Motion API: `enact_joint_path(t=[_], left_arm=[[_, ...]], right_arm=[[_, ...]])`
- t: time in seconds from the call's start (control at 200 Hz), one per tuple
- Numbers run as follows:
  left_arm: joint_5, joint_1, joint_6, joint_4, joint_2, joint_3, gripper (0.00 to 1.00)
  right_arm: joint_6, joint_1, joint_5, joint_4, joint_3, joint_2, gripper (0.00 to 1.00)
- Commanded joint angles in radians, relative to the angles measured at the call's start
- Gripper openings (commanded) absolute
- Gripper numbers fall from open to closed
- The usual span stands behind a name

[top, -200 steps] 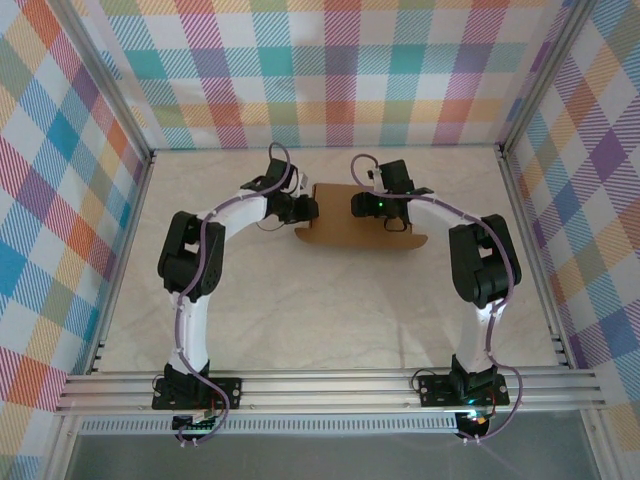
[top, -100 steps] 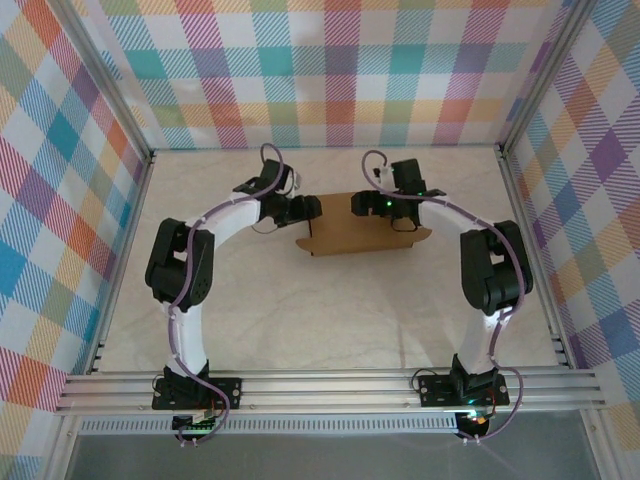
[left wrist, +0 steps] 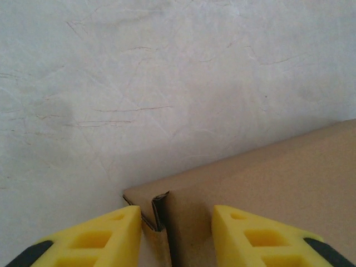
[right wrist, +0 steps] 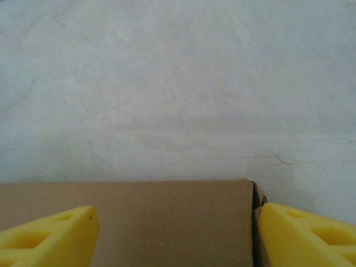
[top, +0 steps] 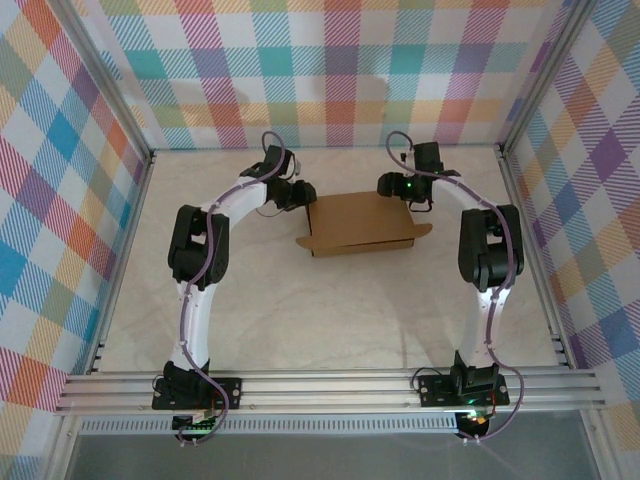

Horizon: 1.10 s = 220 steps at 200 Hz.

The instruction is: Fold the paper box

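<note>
The paper box (top: 362,222) lies in the middle of the table as a flat brown closed shape, with small flaps sticking out at its front left and right corners. My left gripper (top: 303,196) is at its far left corner. In the left wrist view that corner (left wrist: 158,203), with a folded wall edge, stands between the yellow fingers (left wrist: 94,239), and the left gripper (left wrist: 178,239) is partly open and closing. My right gripper (top: 390,187) is at the far right corner, open. In the right wrist view the right gripper (right wrist: 178,239) straddles the box top (right wrist: 167,222), one finger (right wrist: 308,233) against its side.
The pale marble-look table (top: 300,310) is bare in front of the box. Checkered walls and an aluminium frame (top: 330,390) enclose the workspace. Both arms curve in from the near rail toward the far half of the table.
Both grippers have drawn back from over the box top to its far corners, the right one moving right. The box top now shows flat and whole.
</note>
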Motion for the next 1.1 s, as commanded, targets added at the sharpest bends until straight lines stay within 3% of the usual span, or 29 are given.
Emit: enact_joint_path(t=[0.0,0.165,0.375,0.63,0.955,1.095], left_arm=[[0.023,-0.027,0.007,-0.071,0.004,0.012,0.38],[0.016,-0.052,0.002,-0.039,-0.028,-0.067,0.43],[0.024,-0.058,-0.022,-0.004,-0.047,-0.138,0.24],[0.011,-0.07,-0.036,0.002,-0.036,-0.134,0.13],[-0.022,-0.072,-0.007,-0.01,-0.031,-0.152,0.06],[-0.022,-0.074,-0.007,-0.009,-0.027,-0.154,0.05]], right_arm=[[0.01,0.004,-0.053,-0.073,-0.003,0.011,0.76],[0.005,0.004,-0.05,-0.06,-0.075,-0.008,0.76],[0.019,0.005,-0.065,-0.019,-0.136,-0.053,0.74],[0.065,0.005,-0.125,0.042,-0.178,-0.095,0.75],[0.061,-0.027,0.022,0.105,-0.317,-0.269,0.82],[0.039,-0.038,0.034,0.051,-0.331,-0.251,0.8]])
